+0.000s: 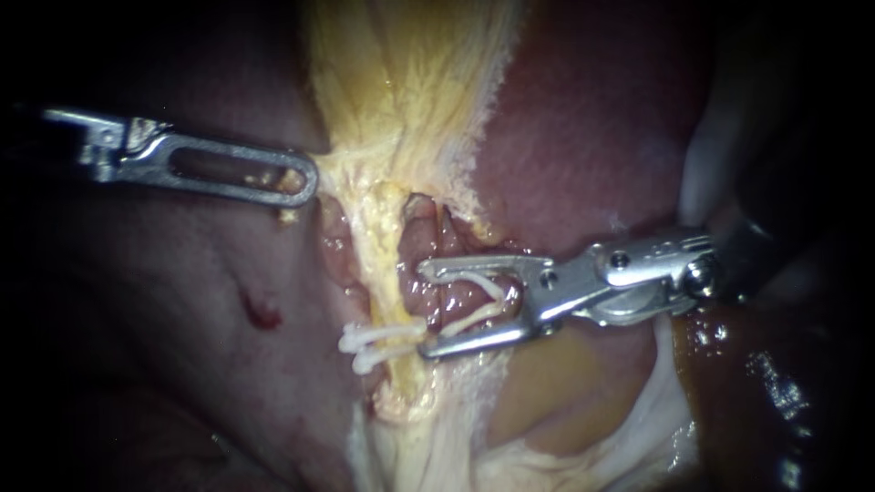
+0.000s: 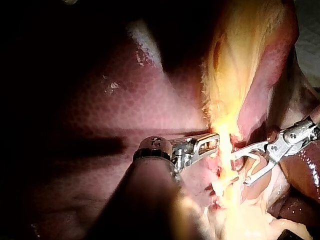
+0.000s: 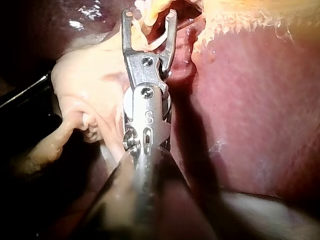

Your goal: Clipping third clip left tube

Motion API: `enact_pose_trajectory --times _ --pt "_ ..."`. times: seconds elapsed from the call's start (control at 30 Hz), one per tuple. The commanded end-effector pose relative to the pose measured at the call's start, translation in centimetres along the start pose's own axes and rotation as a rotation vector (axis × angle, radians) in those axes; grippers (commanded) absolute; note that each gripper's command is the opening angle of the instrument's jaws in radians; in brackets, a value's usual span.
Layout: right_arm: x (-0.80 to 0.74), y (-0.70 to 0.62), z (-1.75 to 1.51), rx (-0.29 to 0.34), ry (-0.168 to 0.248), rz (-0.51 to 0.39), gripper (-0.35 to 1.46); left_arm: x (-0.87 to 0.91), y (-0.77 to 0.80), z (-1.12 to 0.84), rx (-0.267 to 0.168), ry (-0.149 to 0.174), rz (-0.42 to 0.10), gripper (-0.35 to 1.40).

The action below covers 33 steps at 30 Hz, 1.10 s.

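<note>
The left tube (image 1: 383, 264) is a yellow strand running down the middle. Two white clips (image 1: 369, 344) sit across it low down. My right instrument (image 1: 427, 310) comes in from the right, its jaws wide apart and holding an open white clip (image 1: 488, 296) between them. Their tips reach the tube's right side, the upper one above the two clips, the lower one level with them. In the right wrist view the same jaws (image 3: 150, 20) show the clip's legs. My left instrument (image 1: 305, 182) has slotted jaws shut on the yellow tissue (image 1: 365, 169) at the tube's upper left, also seen in the left wrist view (image 2: 214, 142).
Dark red liver (image 1: 592, 137) fills the upper right. Yellow fatty tissue (image 1: 410, 73) fans upward from the tube. Pale tissue (image 1: 547, 392) lies below the right jaws. A small blood spot (image 1: 262, 314) marks the pink surface at left.
</note>
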Motion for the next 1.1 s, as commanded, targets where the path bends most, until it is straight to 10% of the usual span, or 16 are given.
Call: enact_pose_trajectory --times 0.03,1.1 --pt "-0.02 0.03 0.02 0.002 -0.001 0.005 0.50 0.00 -0.01 -0.01 0.000 0.000 0.000 -0.35" --pt "0.00 0.10 0.48 0.138 0.075 0.119 0.50 0.00 -0.02 0.02 -0.002 -0.001 0.000 -0.35"
